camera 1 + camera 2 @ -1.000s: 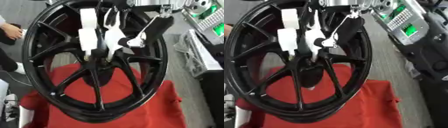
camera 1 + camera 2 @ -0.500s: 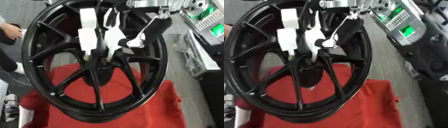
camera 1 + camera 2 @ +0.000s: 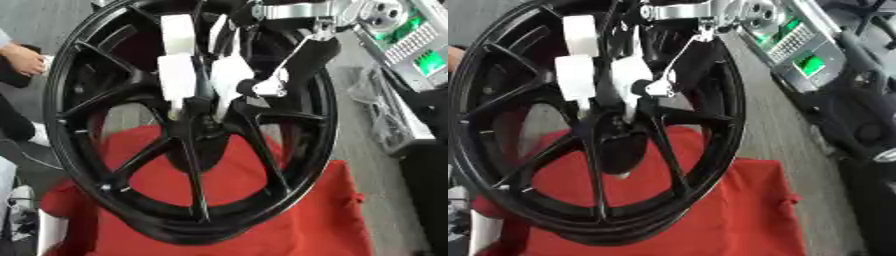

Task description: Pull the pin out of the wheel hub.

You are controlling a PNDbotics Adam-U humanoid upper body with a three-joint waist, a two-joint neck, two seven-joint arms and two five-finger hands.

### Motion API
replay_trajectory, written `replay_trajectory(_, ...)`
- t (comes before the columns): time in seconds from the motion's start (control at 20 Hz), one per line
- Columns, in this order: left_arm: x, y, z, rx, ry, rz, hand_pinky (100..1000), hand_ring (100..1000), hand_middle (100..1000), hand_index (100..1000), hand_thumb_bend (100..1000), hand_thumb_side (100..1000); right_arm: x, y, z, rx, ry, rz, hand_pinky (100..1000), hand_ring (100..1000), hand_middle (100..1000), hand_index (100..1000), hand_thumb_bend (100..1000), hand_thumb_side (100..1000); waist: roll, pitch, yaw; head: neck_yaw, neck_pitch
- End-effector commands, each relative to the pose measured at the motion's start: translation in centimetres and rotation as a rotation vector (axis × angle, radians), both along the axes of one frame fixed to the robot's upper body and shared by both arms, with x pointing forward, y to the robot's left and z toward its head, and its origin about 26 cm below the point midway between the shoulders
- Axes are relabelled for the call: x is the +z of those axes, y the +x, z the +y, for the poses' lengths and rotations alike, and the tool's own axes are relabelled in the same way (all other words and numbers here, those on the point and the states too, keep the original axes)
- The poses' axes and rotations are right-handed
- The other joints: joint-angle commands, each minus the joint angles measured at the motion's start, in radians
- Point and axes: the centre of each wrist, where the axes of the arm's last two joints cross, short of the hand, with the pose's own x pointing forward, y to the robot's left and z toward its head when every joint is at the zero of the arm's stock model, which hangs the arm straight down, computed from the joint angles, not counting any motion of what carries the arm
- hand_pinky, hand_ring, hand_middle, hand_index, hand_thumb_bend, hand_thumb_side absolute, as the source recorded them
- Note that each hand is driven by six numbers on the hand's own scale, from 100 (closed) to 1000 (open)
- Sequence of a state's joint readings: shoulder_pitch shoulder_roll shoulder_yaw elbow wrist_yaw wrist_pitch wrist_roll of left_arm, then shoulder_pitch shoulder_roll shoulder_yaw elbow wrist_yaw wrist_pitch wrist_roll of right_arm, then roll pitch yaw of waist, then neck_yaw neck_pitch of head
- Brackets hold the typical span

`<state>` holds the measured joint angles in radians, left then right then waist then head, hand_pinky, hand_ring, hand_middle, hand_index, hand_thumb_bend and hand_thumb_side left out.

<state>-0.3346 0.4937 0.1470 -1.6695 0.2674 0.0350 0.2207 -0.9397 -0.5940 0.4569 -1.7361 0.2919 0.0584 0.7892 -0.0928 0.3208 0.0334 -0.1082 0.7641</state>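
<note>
Wheel (image 3: 188, 150) flat on red cloth (image 3: 262, 210) | right hand (image 3: 223, 75) at hub (image 3: 197, 107), white fingers closed round it, same as a second ago | pin not made out, likely still seated | left hand unseen.

The big black spoked alloy wheel (image 3: 188, 135) is running off the top edge and hiding much of the red cloth (image 3: 254, 200) beneath.
</note>
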Motion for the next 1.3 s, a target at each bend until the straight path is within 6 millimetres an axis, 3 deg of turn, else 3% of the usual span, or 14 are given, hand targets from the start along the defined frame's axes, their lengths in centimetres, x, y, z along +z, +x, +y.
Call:
replay_trajectory(0.05,1.08,-0.17,0.41,0.004,0.026,-0.023,713,835,721,788,100,770,0.59,0.02,-0.39,-0.014,-0.002,-0.024,763,620,676,784,278,294,0.006,-0.015,0.001,-0.003,0.006)
replay_trajectory(0.45,1.08,-0.16,0.39,0.002,0.028,-0.022,713,835,721,788,100,771,0.56,0.13,-0.43,-0.015,-0.001,-0.024,762,620,677,782,281,286,0.006,-0.011,0.001,-0.005,0.006)
replay_trajectory(0.7,1.10,-0.14,0.37,-0.001,0.029,-0.021,714,836,720,789,100,771,0.40,0.22,-0.39,-0.007,-0.012,-0.019,760,619,673,768,314,212,0.005,-0.009,0.003,-0.007,0.006)
replay_trajectory(1.3,1.23,-0.05,0.19,-0.006,0.025,-0.027,715,835,719,789,100,770,-0.08,0.44,-0.24,-0.011,-0.011,-0.008,751,611,653,752,296,215,0.003,-0.007,0.013,-0.015,0.006)
